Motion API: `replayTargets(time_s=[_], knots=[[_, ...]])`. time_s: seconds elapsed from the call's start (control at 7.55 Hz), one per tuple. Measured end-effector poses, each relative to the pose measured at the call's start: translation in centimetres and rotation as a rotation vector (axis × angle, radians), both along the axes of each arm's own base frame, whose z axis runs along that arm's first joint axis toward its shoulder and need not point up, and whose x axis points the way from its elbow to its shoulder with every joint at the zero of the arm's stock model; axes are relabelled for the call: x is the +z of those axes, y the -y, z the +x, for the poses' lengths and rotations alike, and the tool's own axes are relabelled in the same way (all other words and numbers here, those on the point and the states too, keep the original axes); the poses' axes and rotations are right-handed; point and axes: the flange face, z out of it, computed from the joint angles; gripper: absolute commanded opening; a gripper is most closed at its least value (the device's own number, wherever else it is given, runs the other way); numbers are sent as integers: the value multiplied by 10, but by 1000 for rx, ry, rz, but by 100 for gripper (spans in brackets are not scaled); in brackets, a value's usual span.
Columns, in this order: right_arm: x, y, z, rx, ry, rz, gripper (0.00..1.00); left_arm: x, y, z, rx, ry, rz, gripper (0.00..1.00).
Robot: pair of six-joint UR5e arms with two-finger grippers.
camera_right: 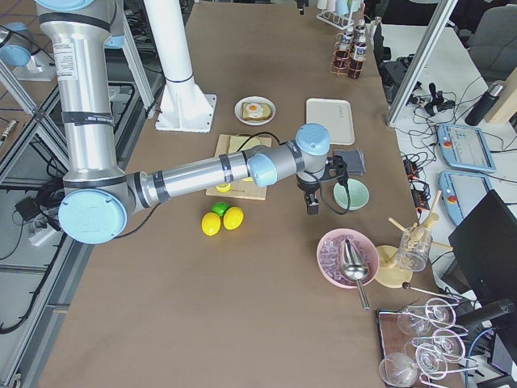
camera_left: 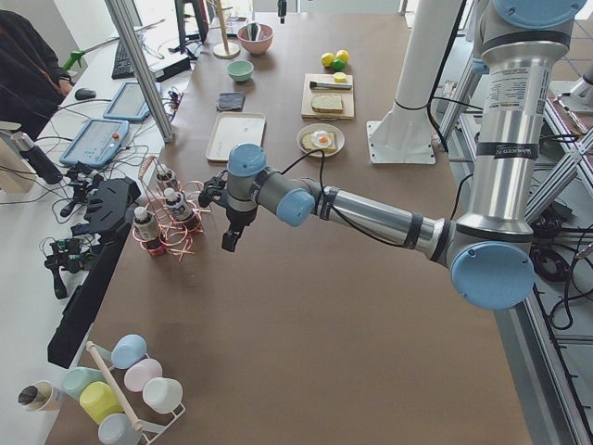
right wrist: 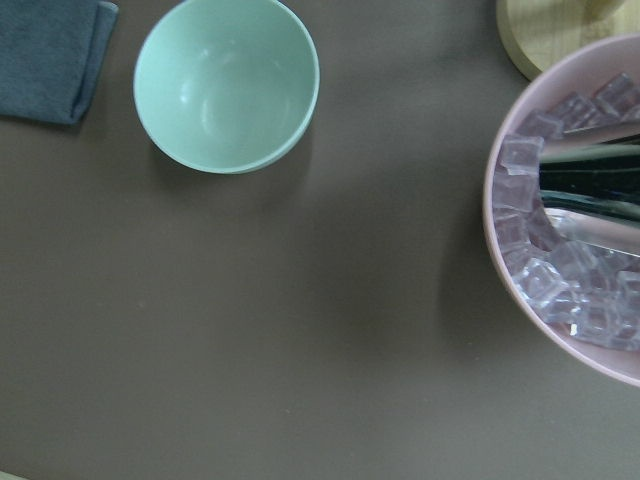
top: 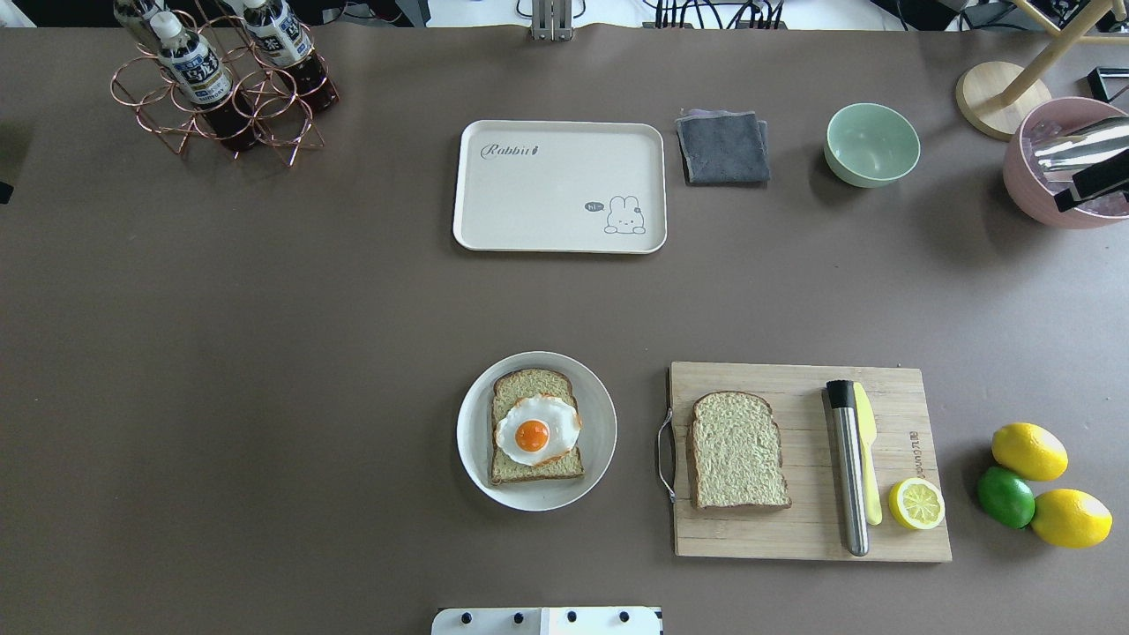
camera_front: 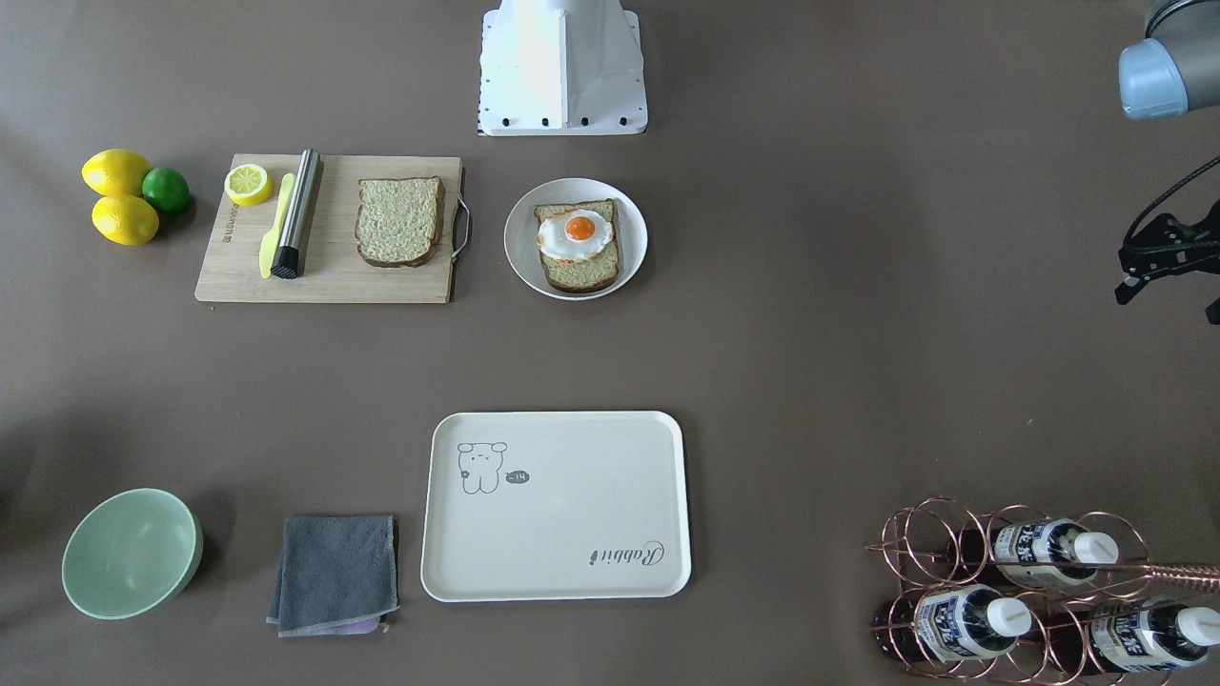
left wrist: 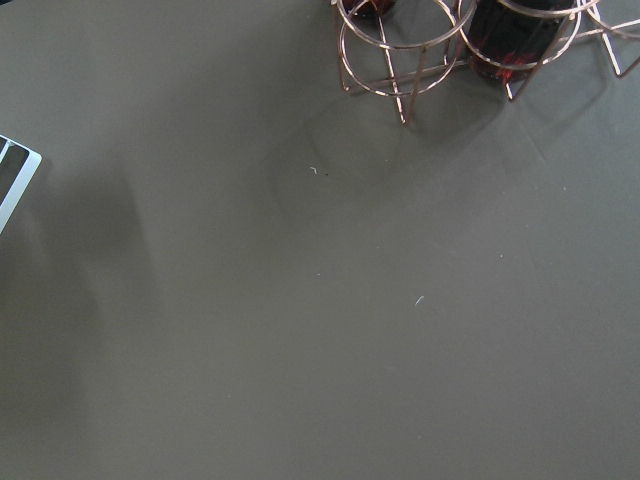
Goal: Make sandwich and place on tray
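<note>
One bread slice (top: 534, 397) topped with a fried egg (top: 536, 430) lies on a round white plate (top: 476, 459) near the robot base. The second slice (top: 737, 451) lies on the wooden cutting board (top: 803, 529). The cream tray (top: 547, 194) with "Rabbit" script is empty at the far middle. My left gripper (camera_left: 229, 243) hangs above the table beside the bottle rack, partly showing at the front-facing view's right edge (camera_front: 1158, 257); it is open. My right gripper (camera_right: 312, 204) hovers between the green bowl and the pink bowl; it is open.
A copper rack of bottles (top: 220, 79) stands far left. A grey cloth (top: 723, 145) and a green bowl (top: 871, 144) lie right of the tray. A pink bowl of ice with a scoop (top: 1058, 168), two lemons and a lime (top: 1005, 496), and a knife and steel cylinder (top: 848, 467) are at the right.
</note>
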Motion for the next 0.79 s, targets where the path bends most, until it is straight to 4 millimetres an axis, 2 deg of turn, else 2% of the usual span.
replayTargets(time_s=[0.13, 0.4, 0.53, 0.79], knots=[[-27, 5, -25, 19, 22, -20, 100, -9, -3, 6, -20, -16, -1, 98], [-67, 7, -78, 20, 58, -27, 100, -17, -17, 21, -33, -67, 45, 98], [-83, 5, -105, 27, 82, -23, 100, -14, -25, 31, -42, -96, 51, 98], [-107, -14, -164, 62, 125, 6, 100, -14, -30, 44, -62, -124, 35, 98]])
